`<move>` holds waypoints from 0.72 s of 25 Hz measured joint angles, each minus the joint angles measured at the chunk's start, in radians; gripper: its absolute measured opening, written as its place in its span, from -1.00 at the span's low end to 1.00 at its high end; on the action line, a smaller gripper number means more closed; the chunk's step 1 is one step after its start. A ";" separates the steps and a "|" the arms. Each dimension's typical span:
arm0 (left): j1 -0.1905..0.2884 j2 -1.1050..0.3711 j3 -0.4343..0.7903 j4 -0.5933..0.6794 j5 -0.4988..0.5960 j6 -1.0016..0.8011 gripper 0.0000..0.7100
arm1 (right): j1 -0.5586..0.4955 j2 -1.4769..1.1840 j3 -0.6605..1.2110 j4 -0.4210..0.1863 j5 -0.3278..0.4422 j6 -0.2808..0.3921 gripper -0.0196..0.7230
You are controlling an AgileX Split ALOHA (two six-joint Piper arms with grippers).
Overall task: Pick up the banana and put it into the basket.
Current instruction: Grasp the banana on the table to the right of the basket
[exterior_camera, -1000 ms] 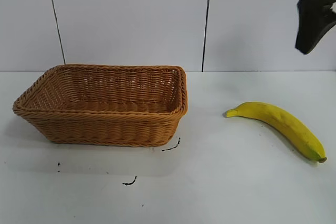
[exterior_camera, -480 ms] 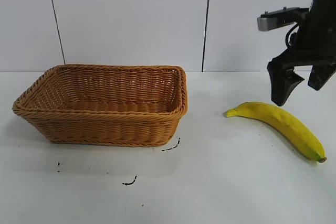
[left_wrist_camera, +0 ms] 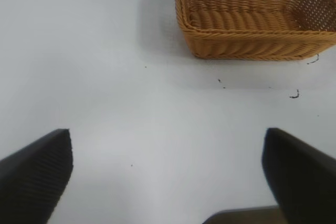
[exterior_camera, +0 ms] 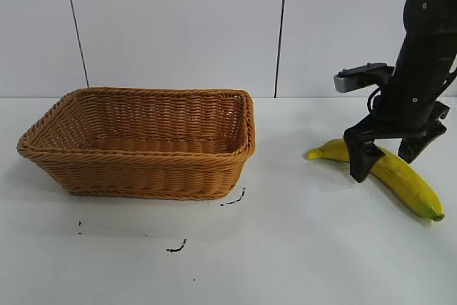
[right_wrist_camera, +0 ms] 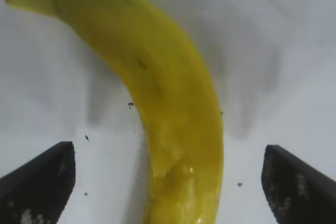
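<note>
Your right hand has come down a long way since a second ago. Back then it was only a dark shape up in the top right corner. Now it hangs low over the banana, with one finger on the near side and one on the far side of it.

That hand is open very wide and holds nothing yet. Its fingers stand well apart, and the banana lies between them, flat on the white worktop. It has not been lifted.

You can see the basket on the left side of the worktop, well apart from the banana. Nothing is in it.

Your left hand is parked near the basket, open and holding nothing.

So you look to be on the first step, reaching for the banana. Next, I think you need to go down a little more and close the fingers on the middle of the banana. Squeeze gently, because it is round and may roll. Then lift it and carry it left to the basket.
</note>
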 joint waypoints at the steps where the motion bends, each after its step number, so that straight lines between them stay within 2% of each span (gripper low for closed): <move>1: 0.000 0.000 0.000 0.000 0.000 0.000 0.96 | 0.000 0.000 0.000 0.000 -0.004 0.000 0.91; 5: 0.000 0.000 0.000 0.000 0.000 0.000 0.96 | 0.000 0.000 0.000 0.000 -0.023 0.001 0.91; 8: 0.000 0.000 0.000 0.000 0.000 0.000 0.96 | 0.000 0.000 0.000 0.000 -0.025 0.006 0.73; 9: 0.000 0.000 0.000 0.000 0.000 0.000 0.96 | 0.000 0.000 0.000 0.000 -0.025 0.006 0.73; 10: 0.000 0.000 0.000 0.000 0.000 0.000 0.96 | 0.000 0.000 0.000 0.000 -0.025 0.014 0.62; 11: 0.000 0.000 0.000 0.000 0.000 0.000 0.96 | 0.000 0.000 0.000 -0.007 -0.025 0.039 0.40; 13: 0.000 0.000 0.000 0.000 0.000 0.000 0.96 | 0.000 0.000 0.000 -0.018 -0.025 0.058 0.17; 14: 0.000 0.000 0.000 0.000 0.000 0.000 0.96 | 0.000 0.000 0.000 -0.026 -0.025 0.065 -0.08; 18: 0.000 0.000 0.000 0.000 0.000 0.000 0.96 | -0.001 0.000 -0.003 -0.034 -0.010 0.073 -0.09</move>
